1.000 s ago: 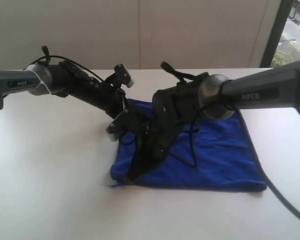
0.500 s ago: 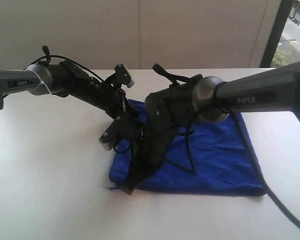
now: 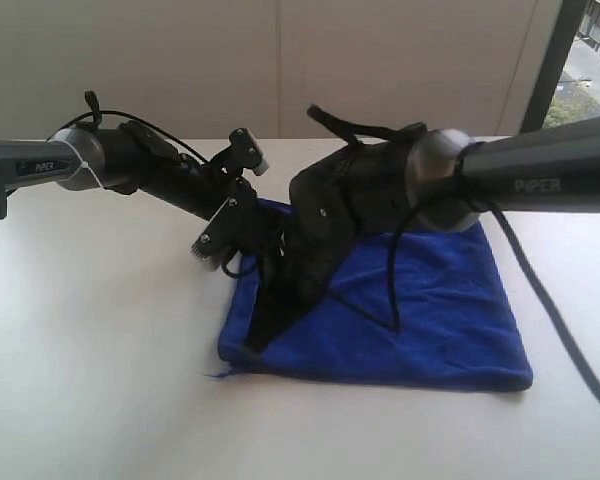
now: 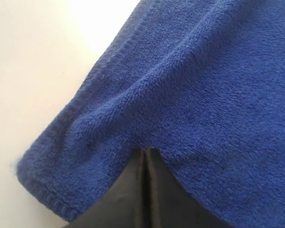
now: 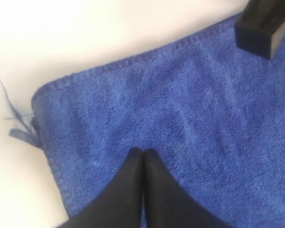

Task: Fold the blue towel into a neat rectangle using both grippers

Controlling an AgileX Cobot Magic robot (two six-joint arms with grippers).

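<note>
I've got one towel (image 3: 430,310) to deal with. It lies on the white table (image 3: 100,380), mostly flat, and spreads from the middle of the exterior view out to the right. Its near edge looks thick and rounded, so I judge it is already doubled over at least once, and the outline is close to a rectangle. The left side is not neat, though. The far-left corner looks lifted and rumpled where the arms meet, so I'd put the job somewhere past halfway, with that side to be laid down and squared, and perhaps one more fold to make. Two arms are in play, each with one gripper, and both work at the towel's left end, the right arm reaching across the middle to get there. The left gripper (image 4: 146,156) has its jaws pressed together, with cloth lying nearly smooth around the tips and a ridge running off from them. I read that as a pinch on the towel near its hemmed edge. The right gripper (image 5: 142,154) is closed too, with no gap between the fingers. Its tips sit over the towel just inside a corner, holding nothing that I can make out, and I cannot tell whether they press on the cloth or hang just above it. One loose thread (image 5: 19,132) trails off that corner onto the table.
</note>
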